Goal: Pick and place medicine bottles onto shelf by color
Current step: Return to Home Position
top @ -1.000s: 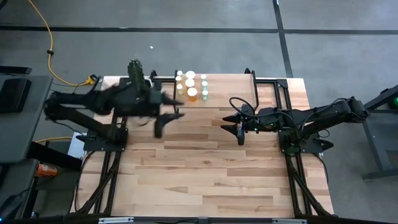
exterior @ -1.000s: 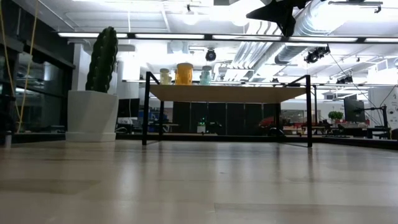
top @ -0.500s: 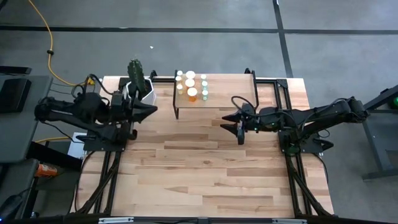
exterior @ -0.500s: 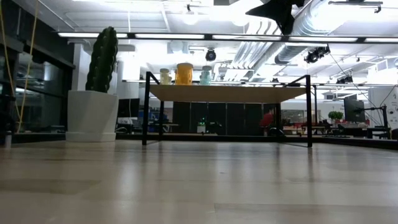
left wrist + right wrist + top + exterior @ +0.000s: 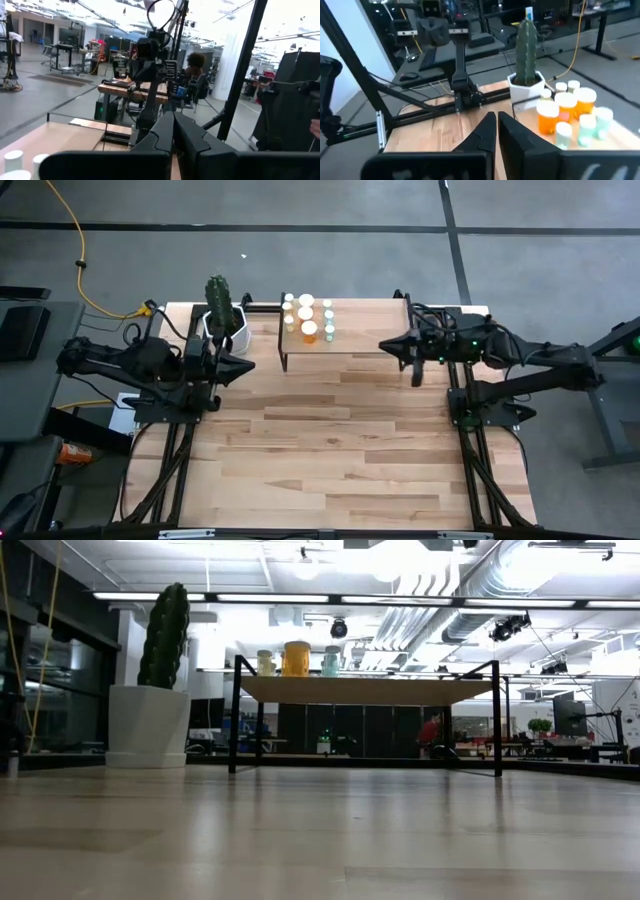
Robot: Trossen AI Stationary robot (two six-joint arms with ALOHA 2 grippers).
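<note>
Grey floor (image 5: 300,205) around light-wood tabletop (image 5: 330,450); yellow cable (image 5: 78,260) left of tabletop; strip lights (image 5: 330,598), white ducts (image 5: 430,615) overhead beyond tabletop.

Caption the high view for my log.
Bottles stand on the shelf beside the cactus; left gripper and right gripper both shut.

Overhead cam, table-lvl cam; both see shelf (image 5: 375,330)

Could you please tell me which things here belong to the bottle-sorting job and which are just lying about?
Job: medicine bottles, standing on the shelf; left gripper and right gripper, both shut, flanking it.
Lying about: cactus pot beside the shelf; yellow cable on the floor.
</note>
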